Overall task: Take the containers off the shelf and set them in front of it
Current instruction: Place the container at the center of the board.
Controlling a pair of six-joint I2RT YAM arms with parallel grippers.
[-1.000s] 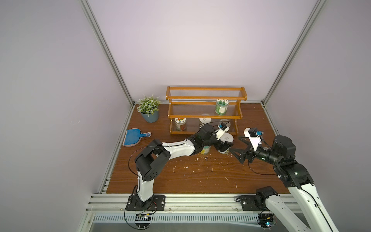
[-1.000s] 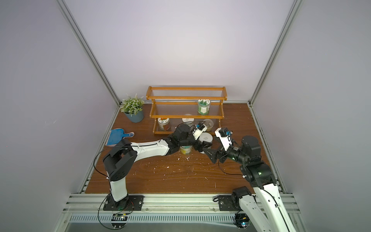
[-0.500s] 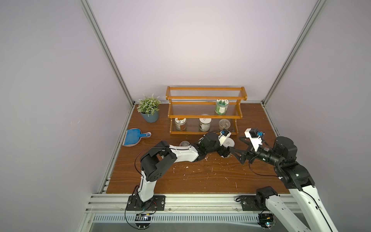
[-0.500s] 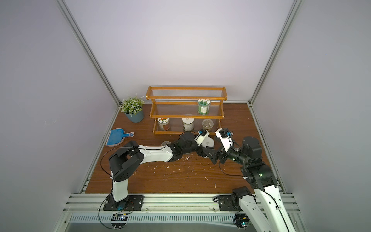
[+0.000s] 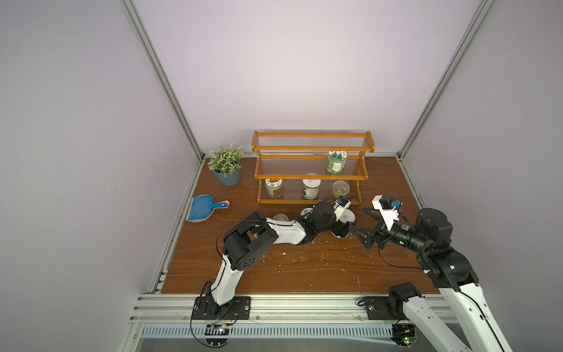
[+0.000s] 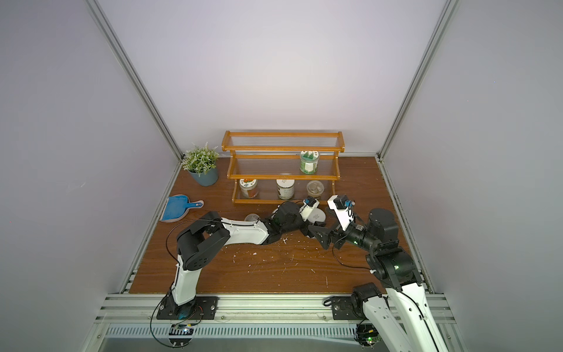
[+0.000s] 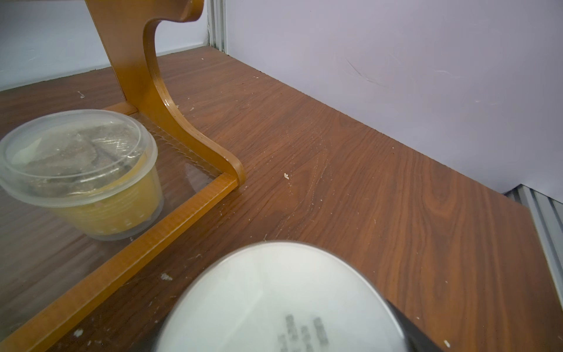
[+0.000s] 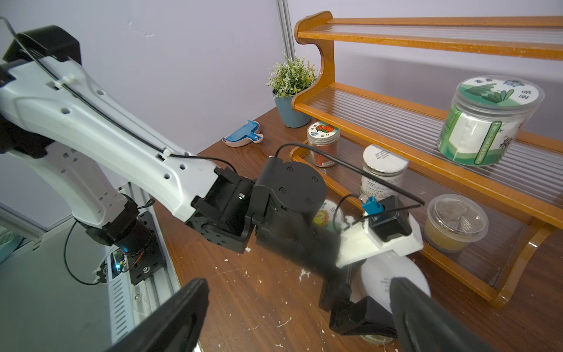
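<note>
Your left gripper [image 5: 340,232] pinches the white-lid jar [image 8: 387,279] before the shelf [image 5: 310,148]. Your right gripper [image 8: 297,283], spread wide, hangs still, well above the table and clear of it.

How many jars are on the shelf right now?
4. A green-lidded jar on the middle tier of the shelf; on the bottom tier, an orange-pictured jar, a white-lidded jar and a clear tub. None seems hidden.

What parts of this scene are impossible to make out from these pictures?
White-lidded jar: left wrist view, blurred, cut off by the bottom edge; lid print unreadable.
Yellow-pictured lid: right wrist view, mostly behind the left arm.
Small clear tub: in a top view, partly behind that arm, contents too small.
</note>
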